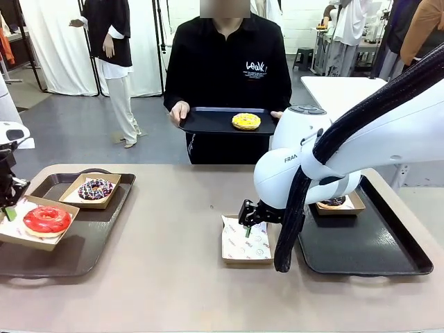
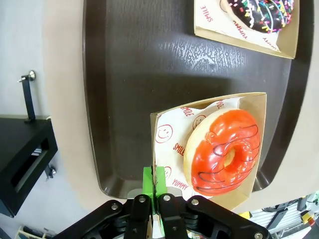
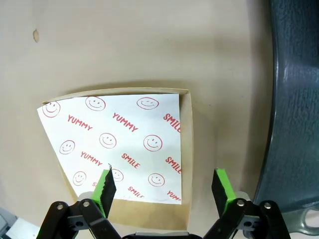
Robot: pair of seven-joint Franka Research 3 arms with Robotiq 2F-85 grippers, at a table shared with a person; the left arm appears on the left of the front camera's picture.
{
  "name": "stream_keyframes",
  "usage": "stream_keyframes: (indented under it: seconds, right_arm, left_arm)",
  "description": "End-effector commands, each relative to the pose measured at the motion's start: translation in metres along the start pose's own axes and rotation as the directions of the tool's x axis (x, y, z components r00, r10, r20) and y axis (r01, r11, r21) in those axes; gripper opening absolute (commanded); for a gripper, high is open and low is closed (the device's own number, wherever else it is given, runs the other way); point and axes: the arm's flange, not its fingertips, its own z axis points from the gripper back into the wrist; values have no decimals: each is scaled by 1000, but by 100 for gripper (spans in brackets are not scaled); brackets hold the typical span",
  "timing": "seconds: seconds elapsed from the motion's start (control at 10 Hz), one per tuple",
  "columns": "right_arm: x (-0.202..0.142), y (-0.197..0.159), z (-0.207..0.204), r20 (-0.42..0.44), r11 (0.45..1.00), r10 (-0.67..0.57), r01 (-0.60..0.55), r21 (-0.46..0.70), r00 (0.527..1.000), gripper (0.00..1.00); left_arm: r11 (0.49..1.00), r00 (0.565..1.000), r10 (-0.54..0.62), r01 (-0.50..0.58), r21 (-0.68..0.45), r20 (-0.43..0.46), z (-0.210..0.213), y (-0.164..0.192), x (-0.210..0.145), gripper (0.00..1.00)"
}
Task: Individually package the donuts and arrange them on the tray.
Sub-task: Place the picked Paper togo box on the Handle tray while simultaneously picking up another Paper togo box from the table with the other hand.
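Nearest, the left gripper (image 2: 154, 179) is pinched tight on a wall of the held box (image 2: 260, 114), which carries the red donut (image 2: 223, 152) at the left tray's (image 1: 83, 257) near corner. Mid-table, the right gripper (image 3: 163, 185) hangs with jaws wide over the empty box (image 3: 185, 149). Behind, the purple donut (image 1: 96, 189) sits boxed on the left tray and the chocolate donut (image 1: 333, 202) boxed on the right tray (image 1: 361, 257). Farthest, a person holds the yellow donut (image 1: 246, 121) unboxed on a small tray (image 1: 208, 121). Judging by this, three are packaged; the yellow one remains.
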Motion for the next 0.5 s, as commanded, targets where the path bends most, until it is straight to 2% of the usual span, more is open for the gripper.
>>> stream_keyframes:
  seconds: [0.0,0.4]
  right_arm:
    - [7,4,-3,8,1000,14,-14,-9,1000,100]
    - [10,4,-7,-10,1000,14,-14,-13,1000,100]
  left_arm:
    - [1000,1000,-16,16,16,7,-8,5,6,1]
    - [1000,1000,6,-7,12,28,-17,6,15,1]
